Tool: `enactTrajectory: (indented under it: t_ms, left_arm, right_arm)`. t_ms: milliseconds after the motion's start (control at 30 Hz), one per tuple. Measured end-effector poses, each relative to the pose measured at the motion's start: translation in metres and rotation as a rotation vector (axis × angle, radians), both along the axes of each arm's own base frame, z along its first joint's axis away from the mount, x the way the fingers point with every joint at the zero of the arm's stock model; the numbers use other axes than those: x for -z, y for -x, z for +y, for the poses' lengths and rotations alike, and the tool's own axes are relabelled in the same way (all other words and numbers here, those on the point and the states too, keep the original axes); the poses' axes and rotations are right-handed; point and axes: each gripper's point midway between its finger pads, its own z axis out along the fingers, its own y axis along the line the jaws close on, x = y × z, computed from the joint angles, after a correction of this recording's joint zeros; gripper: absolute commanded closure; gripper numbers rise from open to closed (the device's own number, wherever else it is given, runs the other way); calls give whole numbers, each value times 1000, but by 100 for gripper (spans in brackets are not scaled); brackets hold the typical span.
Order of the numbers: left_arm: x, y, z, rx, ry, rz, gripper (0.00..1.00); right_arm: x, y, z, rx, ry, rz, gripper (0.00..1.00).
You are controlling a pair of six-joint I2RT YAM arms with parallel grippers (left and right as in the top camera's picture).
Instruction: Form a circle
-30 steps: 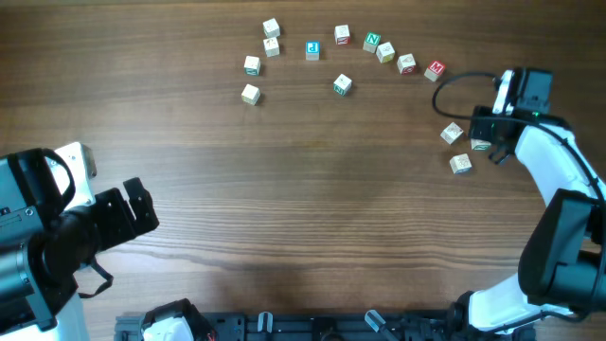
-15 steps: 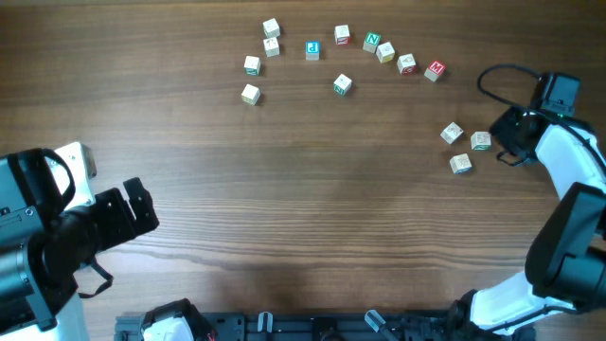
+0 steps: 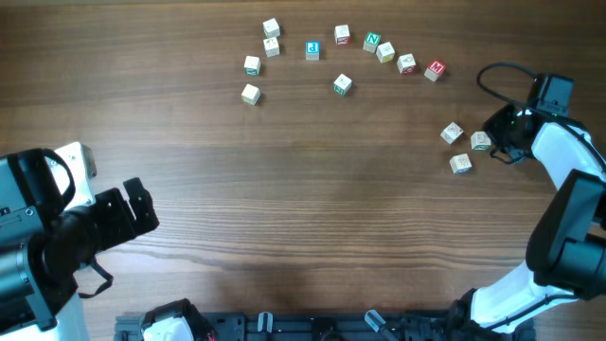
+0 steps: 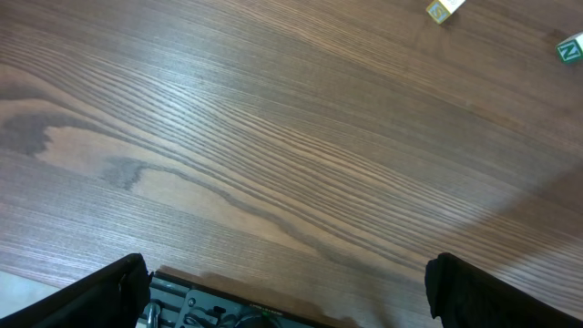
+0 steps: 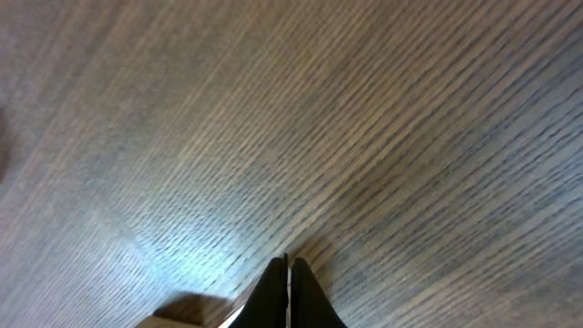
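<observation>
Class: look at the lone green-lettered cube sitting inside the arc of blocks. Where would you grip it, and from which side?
Grip the lone cube across two opposite side faces, coming straight down from above. It sits flat on the table with bare wood all round, so there is room on either side. It looks slightly askew, so the grip should probably be turned to match its faces.

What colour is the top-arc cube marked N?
The N cube is green; the overhead view shows it best.
</observation>
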Motion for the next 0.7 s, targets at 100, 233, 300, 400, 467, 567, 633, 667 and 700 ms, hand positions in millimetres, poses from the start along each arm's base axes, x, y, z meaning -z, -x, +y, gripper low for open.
enactTrajectory:
  t_ms: [100,233,300,400,467,567,633,667,700]
  left_arm:
    - [0,0,0,0,0,0,0]
    - [0,0,0,0,0,-1,0]
    - [0,0,0,0,0,-1,0]
    - [0,0,0,0,0,0,0]
    - [0,0,0,0,0,0,0]
    - [0,0,0,0,0,0,0]
    - [0,0,0,0,0,0,0]
    - [0,0,0,0,0,0,0]
    - [0,0,0,0,0,0,0]
  right_arm:
    - [3,-1,0,10,-4,0,96]
    - [2,-2,-1,10,-3,-4,96]
    - [2,-2,0,5,-7,-6,96]
    - [2,-4,5,-22,-26,-13,96]
    - [2,-4,8,-40,-36,-13,96]
    - [4,0,11,-57,-45,2,96]
    - [4,0,12,-61,-47,2,96]
    - [4,0,12,-61,-47,2,96]
    - [4,0,12,-61,-46,2,96]
